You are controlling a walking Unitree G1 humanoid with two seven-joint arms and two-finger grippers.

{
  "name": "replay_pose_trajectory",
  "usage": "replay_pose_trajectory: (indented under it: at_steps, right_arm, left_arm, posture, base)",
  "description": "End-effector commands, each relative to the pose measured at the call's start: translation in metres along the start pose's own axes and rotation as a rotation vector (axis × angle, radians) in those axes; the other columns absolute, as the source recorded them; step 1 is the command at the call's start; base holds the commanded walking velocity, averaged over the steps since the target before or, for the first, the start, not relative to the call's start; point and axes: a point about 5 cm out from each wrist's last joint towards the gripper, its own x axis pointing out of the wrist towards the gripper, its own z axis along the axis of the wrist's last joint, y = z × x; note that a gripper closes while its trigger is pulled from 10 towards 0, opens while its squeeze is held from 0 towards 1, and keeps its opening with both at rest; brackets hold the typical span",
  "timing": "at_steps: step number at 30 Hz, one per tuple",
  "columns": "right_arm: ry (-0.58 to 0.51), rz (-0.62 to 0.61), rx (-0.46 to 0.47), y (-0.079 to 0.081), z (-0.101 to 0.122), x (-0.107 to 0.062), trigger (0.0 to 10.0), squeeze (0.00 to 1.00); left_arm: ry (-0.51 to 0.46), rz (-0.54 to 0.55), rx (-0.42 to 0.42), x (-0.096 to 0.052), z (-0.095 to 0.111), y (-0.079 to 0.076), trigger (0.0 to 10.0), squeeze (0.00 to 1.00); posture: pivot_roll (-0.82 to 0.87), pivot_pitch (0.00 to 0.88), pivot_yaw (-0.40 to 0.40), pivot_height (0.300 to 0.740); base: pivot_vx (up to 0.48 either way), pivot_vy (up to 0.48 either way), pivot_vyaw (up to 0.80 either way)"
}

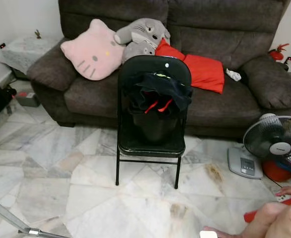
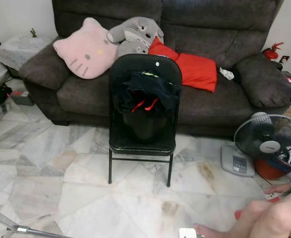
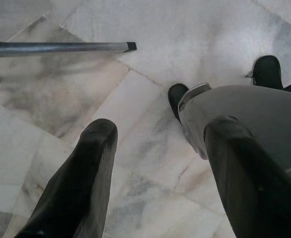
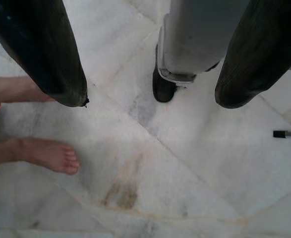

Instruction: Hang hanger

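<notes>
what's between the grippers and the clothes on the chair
Nothing visible: bare marble floor lies before the black chair holding the dark clothes. Both grippers, left and right, hang open, pointing at the floor.

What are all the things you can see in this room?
Sofa: one, dark brown, against the back wall.
Cat-face cushion: one, pink, on the sofa's left side.
Plush toy: one, grey, on the sofa behind the chair.
Red cushion: one, on the sofa seat, right of the plush.
Folding chair: one, black, on the marble floor before the sofa.
Clothes: dark pile with red straps, over the chair back.
Fan: one, dark blades, floor at right.
Metal pole: one, silver, low at left.
Person's foot: bare, at right.
Left end effector: black fingers apart, over the floor.
Right end effector: black fingers apart, over the floor.
</notes>
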Motion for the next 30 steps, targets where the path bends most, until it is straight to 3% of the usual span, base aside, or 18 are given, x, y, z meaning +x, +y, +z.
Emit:
replay_pose_trajectory:
  at_steps: [1, 21, 30]
  right_arm:
    - [0.008, -0.011, 0.011, -0.0021, -0.0035, -0.0007, 10.0, 0.0]
    - [0.007, -0.01, 0.01, -0.0023, -0.0036, -0.0008, 10.0, 0.0]
    - [0.004, -0.008, 0.011, -0.0017, -0.004, -0.0009, 10.0, 0.0]
  left_arm:
    - [0.044, -0.049, 0.003, -0.0011, -0.0111, -0.0119, 10.0, 0.0]
    - [0.044, -0.047, 0.002, -0.0012, -0.0114, -0.0119, 10.0, 0.0]
    - [0.047, -0.036, 0.003, -0.0014, -0.0124, -0.0109, 10.0, 0.0]
  posture:
    - [-0.01, 0.091, -0.042, 0.74]
    - [-0.01, 0.092, -0.045, 0.74]
    - [-0.01, 0.093, -0.043, 0.74]
  base:
    - [0.262, -0.274, 0.0]
    - [0.294, -0.251, 0.0]
    - [0.0, 0.0, 0.0]
